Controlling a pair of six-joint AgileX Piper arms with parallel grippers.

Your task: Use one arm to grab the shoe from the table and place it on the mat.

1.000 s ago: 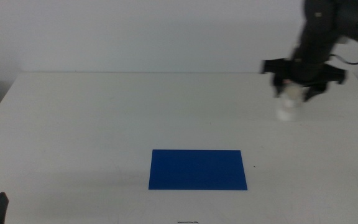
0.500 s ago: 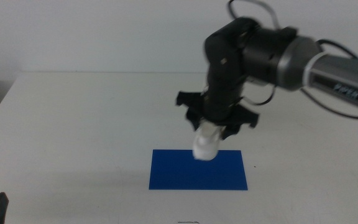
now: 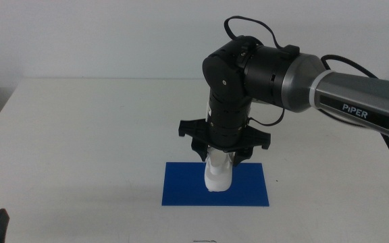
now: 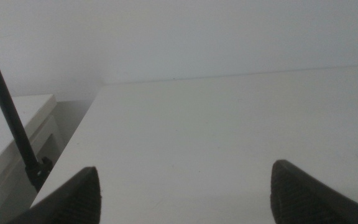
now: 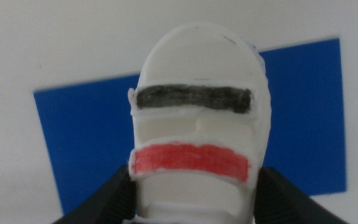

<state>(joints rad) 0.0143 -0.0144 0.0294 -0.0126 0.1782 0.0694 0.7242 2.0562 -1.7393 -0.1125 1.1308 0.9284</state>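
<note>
**Shoe held over the mat**

The white table (image 3: 80, 135) carries the blue mat (image 3: 181, 192), directly beneath the right gripper (image 3: 220, 160). Its jaws are clamped on the white shoe (image 5: 194, 143), toe pointing down at the mat. The left gripper (image 4: 185, 193) waits apart, jaws wide, empty.

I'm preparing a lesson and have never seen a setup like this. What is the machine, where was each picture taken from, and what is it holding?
These are two robot arms at a white table. The middle view looks down from in front; the other two come from cameras on each arm's wrist. The right arm, marked PIPER, reaches in from the right; the right gripper grips a small white shoe with one dark and one red strap, above a flat blue mat. Whether the shoe touches the mat cannot be told. The left gripper waits open at the table's near left corner, holding nothing.
</note>
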